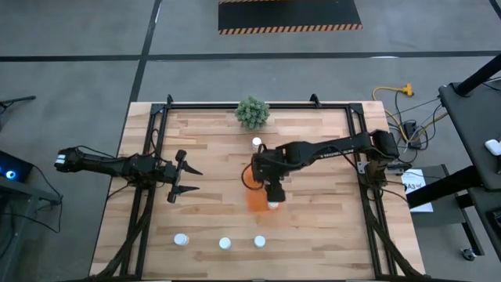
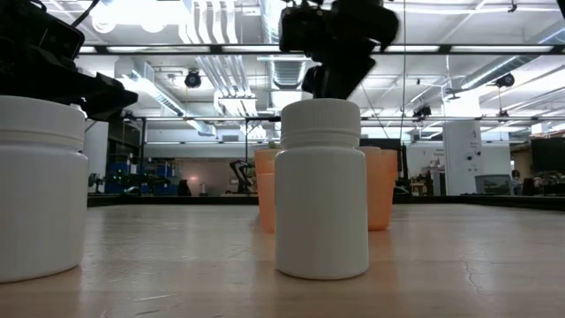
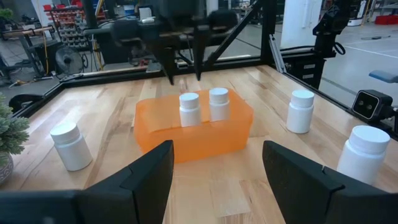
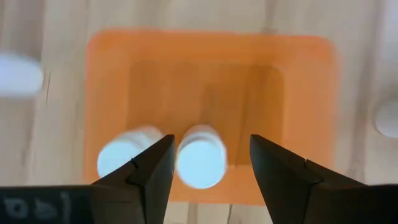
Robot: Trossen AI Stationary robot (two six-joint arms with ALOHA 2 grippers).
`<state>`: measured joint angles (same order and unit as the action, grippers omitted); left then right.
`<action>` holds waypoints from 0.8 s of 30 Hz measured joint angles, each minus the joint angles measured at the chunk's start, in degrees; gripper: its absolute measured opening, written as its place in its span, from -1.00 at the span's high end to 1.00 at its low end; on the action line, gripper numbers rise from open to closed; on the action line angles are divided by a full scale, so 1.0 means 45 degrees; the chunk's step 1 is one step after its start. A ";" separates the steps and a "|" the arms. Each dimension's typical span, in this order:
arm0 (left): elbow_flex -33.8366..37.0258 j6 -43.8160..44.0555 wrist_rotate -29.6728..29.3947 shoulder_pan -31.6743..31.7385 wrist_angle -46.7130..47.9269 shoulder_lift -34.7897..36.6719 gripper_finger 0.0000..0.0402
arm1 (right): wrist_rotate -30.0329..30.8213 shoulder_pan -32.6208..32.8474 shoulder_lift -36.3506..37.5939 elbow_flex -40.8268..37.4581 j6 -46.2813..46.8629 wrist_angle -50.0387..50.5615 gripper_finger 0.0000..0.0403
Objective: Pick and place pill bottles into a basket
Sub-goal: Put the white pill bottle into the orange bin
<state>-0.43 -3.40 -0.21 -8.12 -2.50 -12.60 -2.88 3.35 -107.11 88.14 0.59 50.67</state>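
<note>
The orange basket [image 1: 254, 201] stands mid-table and holds two upright white pill bottles [image 3: 189, 109] [image 3: 218, 103] along one long side. My right gripper [image 4: 211, 146] hangs open above the basket, pointing down. Its fingers stand on either side of one of these bottles [image 4: 200, 157] and above its cap, touching nothing. The other bottle [image 4: 124, 157] stands beside it. My left gripper [image 1: 182, 177] is open and empty left of the basket. One bottle [image 1: 257, 142] stands farther back, and three bottles [image 1: 181, 239] [image 1: 225, 244] [image 1: 259, 241] stand near the front edge.
A small green bushy plant [image 1: 252, 112] stands at the table's far edge. Black frame rails [image 1: 149, 157] run along the left and right sides of the table. In the low view a bottle [image 2: 321, 190] stands in front of the basket [image 2: 384, 190].
</note>
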 joint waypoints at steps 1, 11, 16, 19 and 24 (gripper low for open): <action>0.0000 -0.0005 -0.0002 0.0003 -0.0001 0.0000 -0.14 | 0.0007 -0.0147 0.0000 0.0153 0.0561 -0.0009 0.01; 0.0000 -0.0005 -0.0002 0.0002 -0.0001 0.0000 -0.14 | -0.0028 -0.1839 0.0000 0.1155 0.2438 0.0023 0.01; -0.0005 -0.0005 0.0000 0.0003 -0.0005 0.0005 -0.14 | 0.0001 -0.2845 0.0001 0.1504 0.3356 0.0025 0.01; -0.0004 -0.0005 -0.0001 0.0000 -0.0004 0.0000 -0.14 | -0.0280 -0.3406 0.0005 0.1598 0.4134 0.0022 0.01; -0.0003 -0.0003 -0.0003 0.0003 0.0000 0.0000 -0.14 | -0.1436 -0.4322 0.0005 0.1602 0.4651 0.0025 0.01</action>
<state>-0.44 -3.41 -0.22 -8.10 -2.50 -12.60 -9.34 -16.10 -107.09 95.35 21.52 50.78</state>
